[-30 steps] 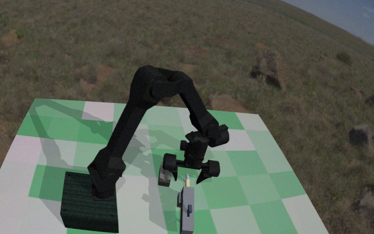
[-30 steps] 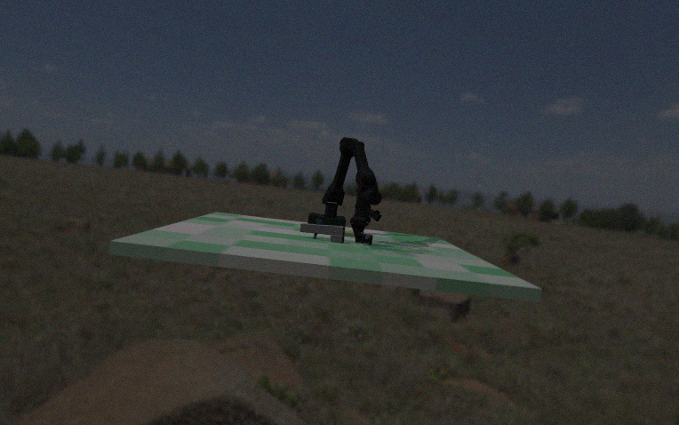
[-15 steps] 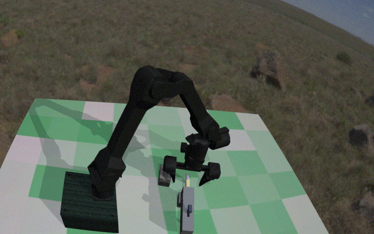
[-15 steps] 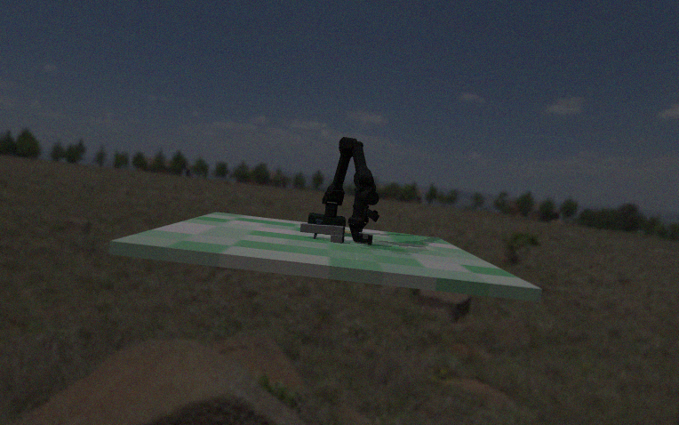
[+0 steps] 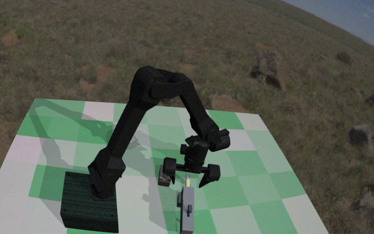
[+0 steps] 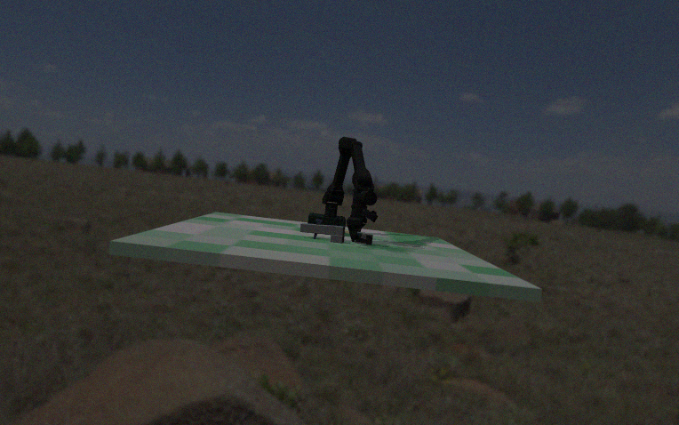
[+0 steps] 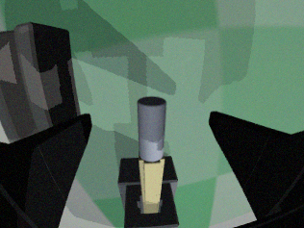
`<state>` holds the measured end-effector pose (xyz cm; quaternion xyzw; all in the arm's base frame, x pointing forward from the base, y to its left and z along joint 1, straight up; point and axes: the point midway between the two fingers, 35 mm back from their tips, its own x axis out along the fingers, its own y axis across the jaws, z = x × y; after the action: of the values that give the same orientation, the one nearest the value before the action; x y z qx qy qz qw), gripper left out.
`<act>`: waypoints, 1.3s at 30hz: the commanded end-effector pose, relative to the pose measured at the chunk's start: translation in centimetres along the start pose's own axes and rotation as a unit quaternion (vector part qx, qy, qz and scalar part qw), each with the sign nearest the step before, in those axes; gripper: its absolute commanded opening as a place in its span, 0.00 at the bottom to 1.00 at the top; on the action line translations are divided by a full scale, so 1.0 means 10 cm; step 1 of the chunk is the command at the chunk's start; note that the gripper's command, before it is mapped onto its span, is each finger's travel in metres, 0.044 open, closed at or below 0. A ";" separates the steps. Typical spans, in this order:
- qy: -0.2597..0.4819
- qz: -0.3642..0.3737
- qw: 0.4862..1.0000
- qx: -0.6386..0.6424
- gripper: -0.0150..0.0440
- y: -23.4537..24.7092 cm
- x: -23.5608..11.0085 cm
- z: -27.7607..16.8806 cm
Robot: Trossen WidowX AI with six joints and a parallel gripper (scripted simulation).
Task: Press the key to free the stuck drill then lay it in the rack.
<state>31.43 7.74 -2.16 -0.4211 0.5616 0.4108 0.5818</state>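
The drill point(image 5: 187, 179) point(image 7: 152, 129) is a thin rod with a grey tip and a yellow shank. It sticks out of the far end of a grey housing block point(image 5: 187, 218) point(image 6: 323, 228) on the checkered table point(image 5: 275, 193) point(image 6: 250, 255). A small dark key point(image 5: 189, 208) sits on top of the block. My gripper point(image 5: 187, 184) point(image 7: 152, 117) point(image 6: 361, 235) is open and empty, its fingers standing wide on either side of the drill's tip without touching it. The rack point(image 5: 164, 178) point(image 7: 38, 83) is a small dark block just left of my left finger.
The arm's dark green base box point(image 5: 88, 204) stands at the front left of the table. The housing block stops well short of the table's front edge. Grass and rocks lie beyond the table.
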 end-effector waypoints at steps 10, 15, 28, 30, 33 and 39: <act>0.000 0.000 1.000 0.000 0.69 0.00 0.01 -0.01; 0.000 0.000 1.000 0.000 0.47 0.00 0.01 -0.01; 0.000 0.002 1.000 -0.002 0.25 0.02 -0.01 -0.01; 0.000 0.002 1.000 -0.002 0.25 0.02 -0.01 -0.01; 0.000 0.002 1.000 -0.002 0.25 0.03 -0.02 -0.01; 0.000 0.002 1.000 -0.002 0.25 0.03 -0.03 -0.01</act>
<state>31.21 7.74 -2.02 -0.4217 0.5609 0.4120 0.5812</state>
